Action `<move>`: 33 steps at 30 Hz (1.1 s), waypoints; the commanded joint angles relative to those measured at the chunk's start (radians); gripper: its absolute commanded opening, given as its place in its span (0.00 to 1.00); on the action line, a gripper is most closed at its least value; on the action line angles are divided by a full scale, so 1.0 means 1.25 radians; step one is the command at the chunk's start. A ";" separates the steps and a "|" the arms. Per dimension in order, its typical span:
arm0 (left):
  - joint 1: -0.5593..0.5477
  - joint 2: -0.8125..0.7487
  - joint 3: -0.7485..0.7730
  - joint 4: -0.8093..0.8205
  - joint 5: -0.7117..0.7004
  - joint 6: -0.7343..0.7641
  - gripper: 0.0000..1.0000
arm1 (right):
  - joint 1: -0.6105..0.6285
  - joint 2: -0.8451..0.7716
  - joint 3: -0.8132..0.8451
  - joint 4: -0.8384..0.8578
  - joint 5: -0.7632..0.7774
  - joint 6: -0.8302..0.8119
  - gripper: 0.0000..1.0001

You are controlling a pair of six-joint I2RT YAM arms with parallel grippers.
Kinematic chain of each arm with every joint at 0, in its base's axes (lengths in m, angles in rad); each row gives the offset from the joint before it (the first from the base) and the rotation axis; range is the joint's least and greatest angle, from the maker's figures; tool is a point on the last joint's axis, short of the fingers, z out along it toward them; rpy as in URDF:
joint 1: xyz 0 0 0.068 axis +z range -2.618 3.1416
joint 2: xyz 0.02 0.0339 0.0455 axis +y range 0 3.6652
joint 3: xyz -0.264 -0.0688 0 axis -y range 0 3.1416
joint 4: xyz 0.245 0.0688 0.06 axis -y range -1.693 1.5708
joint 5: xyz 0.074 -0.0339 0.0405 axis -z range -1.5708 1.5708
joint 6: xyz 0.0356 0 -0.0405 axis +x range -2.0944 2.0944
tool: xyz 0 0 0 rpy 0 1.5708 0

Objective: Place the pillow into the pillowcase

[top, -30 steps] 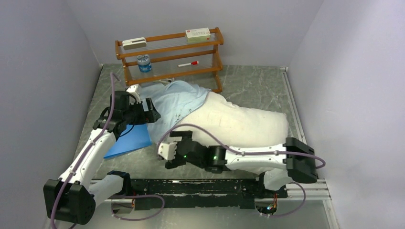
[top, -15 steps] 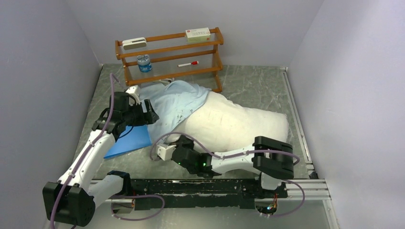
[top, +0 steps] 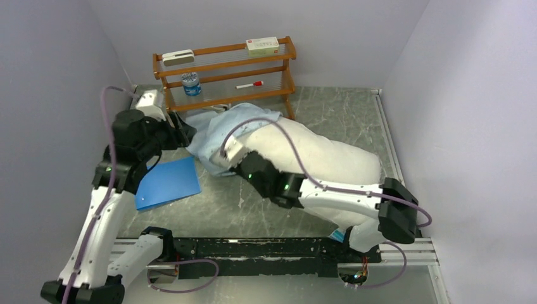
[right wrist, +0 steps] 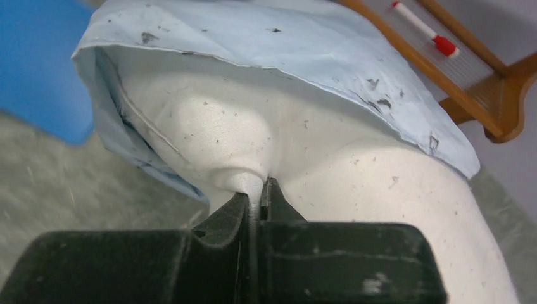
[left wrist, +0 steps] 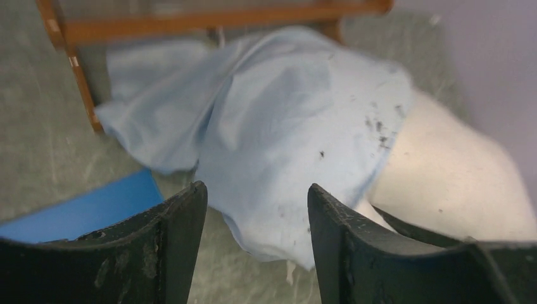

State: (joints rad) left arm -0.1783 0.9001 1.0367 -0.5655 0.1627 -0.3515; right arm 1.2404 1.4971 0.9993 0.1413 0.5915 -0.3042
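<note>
The large, plump white pillow (top: 329, 158) with faint grey speckles lies diagonally across the middle of the top view, its upper-left end partly covered by the thin, wrinkled sky-blue fabric pillowcase (top: 212, 133) draped loosely over it.

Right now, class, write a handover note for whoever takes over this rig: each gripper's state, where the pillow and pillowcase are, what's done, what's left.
Right gripper: shut on a pinch of the pillow, just at the pillowcase mouth.
Left gripper: open, holding nothing, facing the pillowcase.
Things: both lie on the table before the wooden rack.
Done: the pillowcase covers only the pillow's end nearest the left arm.
Left: draw the pillowcase over the bare remainder.
</note>
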 commanded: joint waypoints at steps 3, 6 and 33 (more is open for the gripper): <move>0.006 -0.036 0.153 -0.050 -0.020 -0.014 0.63 | -0.096 -0.077 0.168 -0.045 -0.163 0.306 0.00; 0.005 -0.038 0.166 -0.050 0.031 -0.012 0.64 | -0.104 -0.073 0.266 -0.133 -0.165 0.363 0.00; -0.009 -0.014 0.197 -0.100 0.018 0.030 0.71 | -0.141 0.011 0.306 -0.126 -0.173 0.523 0.00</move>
State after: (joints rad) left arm -0.1867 0.8726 1.3006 -0.6712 0.2146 -0.2947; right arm 1.0782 1.4914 1.3369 -0.1375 0.3660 0.3084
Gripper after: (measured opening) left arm 0.726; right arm 0.029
